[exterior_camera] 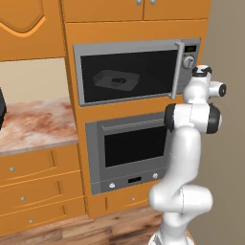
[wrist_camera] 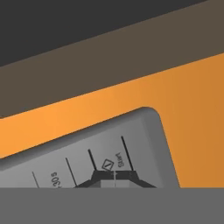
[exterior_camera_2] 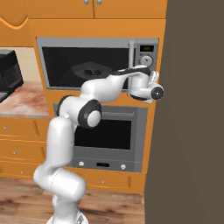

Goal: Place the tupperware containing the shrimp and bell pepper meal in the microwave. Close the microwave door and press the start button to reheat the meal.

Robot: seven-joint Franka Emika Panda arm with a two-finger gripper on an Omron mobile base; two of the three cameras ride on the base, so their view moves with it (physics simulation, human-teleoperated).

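The microwave [exterior_camera: 129, 72] is built into the orange cabinet wall, and its door [exterior_camera: 95, 98] with the vertical bar handle [exterior_camera: 178, 69] stands closed. Through the dark glass the tupperware [exterior_camera: 116, 79] [exterior_camera_2: 89, 70] sits inside; the meal on it is a dim dark shape [exterior_camera: 120, 81]. My gripper [wrist_camera: 114, 176] is shut with nothing in it. Its tips press against the lower corner of the grey control panel [wrist_camera: 78, 153] [exterior_camera_2: 146, 54], right at the button marked Start [wrist_camera: 117, 160]. The hand [exterior_camera_2: 144, 87] hangs just below the panel's knob [exterior_camera_2: 146, 60].
A larger grey oven [exterior_camera: 129, 148] sits under the microwave. A marbled counter [exterior_camera: 33, 122] with drawers lies to the left, with a black appliance [exterior_camera_2: 8, 70] on it. A dark wall [exterior_camera_2: 192, 109] stands close on the right of the arm.
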